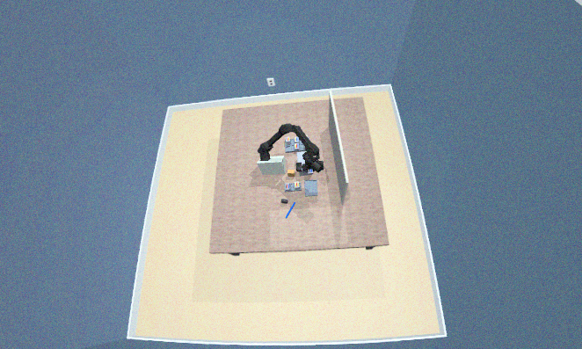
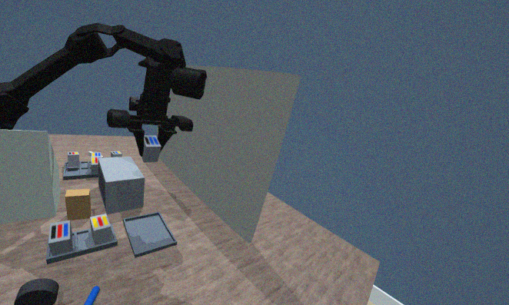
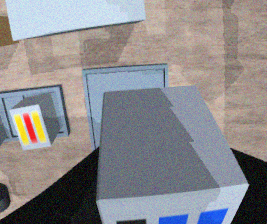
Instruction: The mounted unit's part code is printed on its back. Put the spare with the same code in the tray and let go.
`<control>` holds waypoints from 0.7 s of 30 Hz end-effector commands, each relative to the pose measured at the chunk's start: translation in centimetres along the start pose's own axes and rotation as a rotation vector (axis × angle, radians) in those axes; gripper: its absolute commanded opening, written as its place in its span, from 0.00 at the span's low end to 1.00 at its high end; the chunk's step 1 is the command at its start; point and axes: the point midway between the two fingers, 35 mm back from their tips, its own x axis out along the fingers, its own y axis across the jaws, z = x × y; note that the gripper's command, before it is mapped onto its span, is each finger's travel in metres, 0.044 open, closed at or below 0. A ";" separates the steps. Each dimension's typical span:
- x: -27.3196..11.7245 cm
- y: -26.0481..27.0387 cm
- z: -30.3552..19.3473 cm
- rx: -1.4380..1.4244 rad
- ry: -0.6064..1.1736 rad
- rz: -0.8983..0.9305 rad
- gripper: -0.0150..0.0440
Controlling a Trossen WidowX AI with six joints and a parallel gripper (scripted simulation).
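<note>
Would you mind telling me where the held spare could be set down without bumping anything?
The tray is bare inside, bordered by the near rack on one side and the wall panel on the other. The wood strip along the panel is also free. It is crowded between the big grey block, the tan cube and the racks. The tool holds the spare aloft.
</note>
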 end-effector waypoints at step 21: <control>2.8 0.5 -5.8 -0.007 -0.005 0.002 0.25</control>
